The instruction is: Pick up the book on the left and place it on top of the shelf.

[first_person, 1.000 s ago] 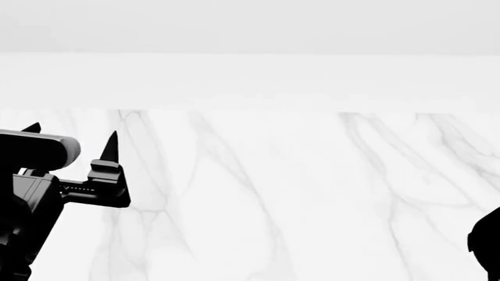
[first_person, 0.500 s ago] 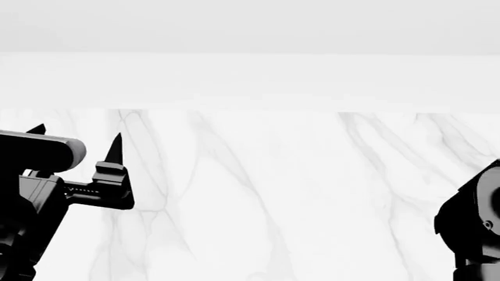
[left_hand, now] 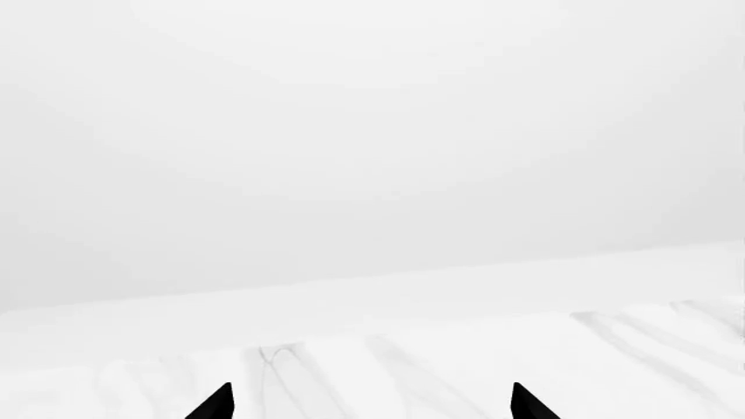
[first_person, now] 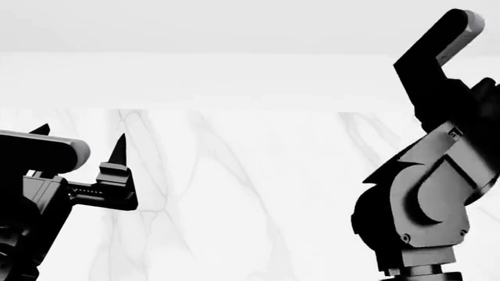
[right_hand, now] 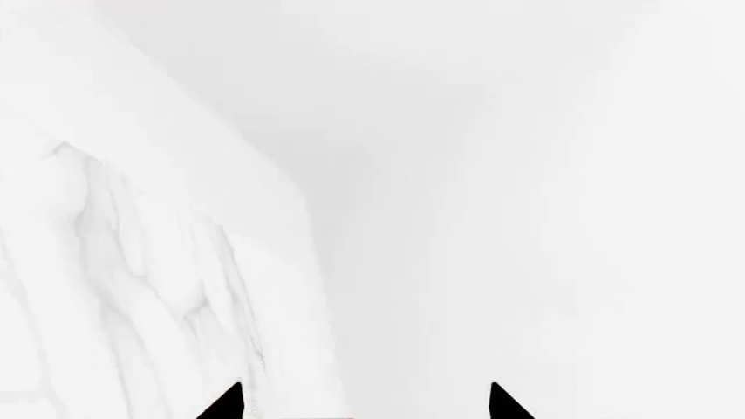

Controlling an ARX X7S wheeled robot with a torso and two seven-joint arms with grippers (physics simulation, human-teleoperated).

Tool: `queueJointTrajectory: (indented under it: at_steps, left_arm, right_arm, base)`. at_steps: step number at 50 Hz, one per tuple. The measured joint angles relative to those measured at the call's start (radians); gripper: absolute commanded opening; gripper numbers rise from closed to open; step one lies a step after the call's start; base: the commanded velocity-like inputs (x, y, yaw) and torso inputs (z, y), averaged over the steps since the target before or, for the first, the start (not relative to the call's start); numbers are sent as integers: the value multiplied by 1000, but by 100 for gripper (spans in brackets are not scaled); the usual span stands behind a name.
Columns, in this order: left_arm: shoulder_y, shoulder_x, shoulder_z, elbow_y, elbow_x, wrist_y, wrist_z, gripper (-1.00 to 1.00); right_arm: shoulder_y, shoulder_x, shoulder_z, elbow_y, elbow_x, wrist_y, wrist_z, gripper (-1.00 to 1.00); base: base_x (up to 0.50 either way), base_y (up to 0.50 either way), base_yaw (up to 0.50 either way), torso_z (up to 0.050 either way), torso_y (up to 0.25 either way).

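Note:
The black book and the dark brown shelf are out of view in every frame. My left gripper point(first_person: 79, 139) is open and empty, held low at the left over the white marble table point(first_person: 258, 193). Its two black fingertips point(left_hand: 215, 403) stand wide apart in the left wrist view, with only marble and a white wall between them. My right arm point(first_person: 425, 193) is raised at the right of the head view, where its fingers do not show. In the right wrist view my right gripper point(right_hand: 363, 406) is open and empty, facing the marble edge and white wall.
The table's far edge point(first_person: 250, 108) meets a plain white wall point(first_person: 250, 76). The raised right arm covers the right part of the table in the head view. No other objects show.
My right arm has swung up from the bottom right corner to fill the right side of the head view. My left gripper has shifted very slightly right and stays open.

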Motion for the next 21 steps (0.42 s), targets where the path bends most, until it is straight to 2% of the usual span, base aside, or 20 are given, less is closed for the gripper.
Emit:
queueJointTrajectory:
  at_steps: [5,11,21]
  left_arm:
    - [3,-1,-3,4,-5,3,-1,100]
    - [10,-2,-3,7,-7,13,-2,100]
    - [20,-3,-1,2,-7,32,-2,100]
  right_arm:
    - [-114,-42,83,-183,98,-43,-12,100]
    - [-273,-102,209,-375,321,-112,-17,100]
    - [-467,-139,310,-557,611,-212,13,100]
  base:
    - [0,0,0,0,0]
    - [0,0,0,0,0]
    - [0,0,0,0,0]
